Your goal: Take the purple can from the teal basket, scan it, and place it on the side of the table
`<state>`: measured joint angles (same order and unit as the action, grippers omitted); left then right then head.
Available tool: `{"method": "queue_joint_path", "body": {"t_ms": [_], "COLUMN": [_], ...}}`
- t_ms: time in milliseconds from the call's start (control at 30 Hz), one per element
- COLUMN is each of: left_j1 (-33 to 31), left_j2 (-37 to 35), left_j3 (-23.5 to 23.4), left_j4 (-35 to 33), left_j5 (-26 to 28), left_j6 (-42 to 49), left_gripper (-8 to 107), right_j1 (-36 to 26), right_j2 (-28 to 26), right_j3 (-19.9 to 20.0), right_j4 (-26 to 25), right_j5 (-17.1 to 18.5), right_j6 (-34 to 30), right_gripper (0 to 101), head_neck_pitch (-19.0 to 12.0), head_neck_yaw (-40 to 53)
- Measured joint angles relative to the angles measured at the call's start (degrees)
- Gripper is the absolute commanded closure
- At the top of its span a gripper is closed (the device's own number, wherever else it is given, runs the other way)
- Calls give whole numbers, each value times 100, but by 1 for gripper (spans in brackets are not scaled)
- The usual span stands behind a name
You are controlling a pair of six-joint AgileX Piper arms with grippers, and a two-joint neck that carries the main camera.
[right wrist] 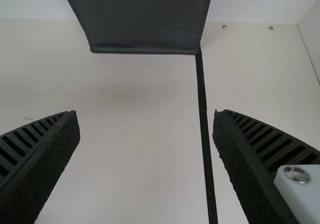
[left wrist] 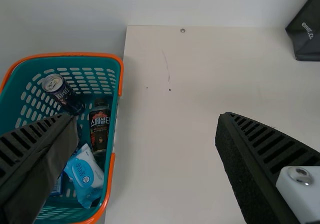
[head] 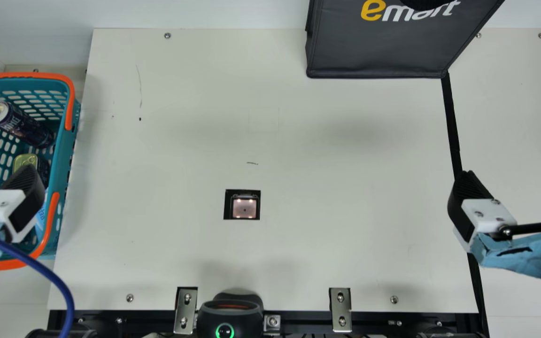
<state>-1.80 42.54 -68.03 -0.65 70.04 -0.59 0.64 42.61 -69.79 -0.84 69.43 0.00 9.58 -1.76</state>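
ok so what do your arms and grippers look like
The left gripper and right gripper both have black ribbed jaws on white mounts with silver screws, and light blue covering behind. The right one has a black rod. A blue cable curves past the left.

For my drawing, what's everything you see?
Table: one, cream, middle
Basket: one, teal and orange, left
Can: one, purple, in basket
Tin: one, gold-topped, in basket
Bottle: one, dark, in basket
Pack: one, blue-white, in basket
Bag: one, dark grey, far edge
Strip: one, black, right
Sensor window: one, black-framed, middle
Round device: one, black, near edge
Long brackets: two, silver, near edge
Screws: several, silver, around table
Cable: one, blue, near left
Left gripper: one, black, above basket
Right gripper: one, black, right
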Motion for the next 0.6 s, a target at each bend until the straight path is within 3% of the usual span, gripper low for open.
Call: {"method": "queue_joint_path", "body": {"t_ms": [600], "left_j1": [0], "left_j2": [0], "left_j3": [0], "left_j4": [0], "left_j5": [0], "left_j6": [0], "left_gripper": [9], "right_j1": [0], "right_j2": [0], "right_j3": [0], "right_j4": [0], "right_j5": [0], "right_j6": [0], "right_gripper": [6], "head_neck_pitch": [0], "head_neck_yaw": [0]}}
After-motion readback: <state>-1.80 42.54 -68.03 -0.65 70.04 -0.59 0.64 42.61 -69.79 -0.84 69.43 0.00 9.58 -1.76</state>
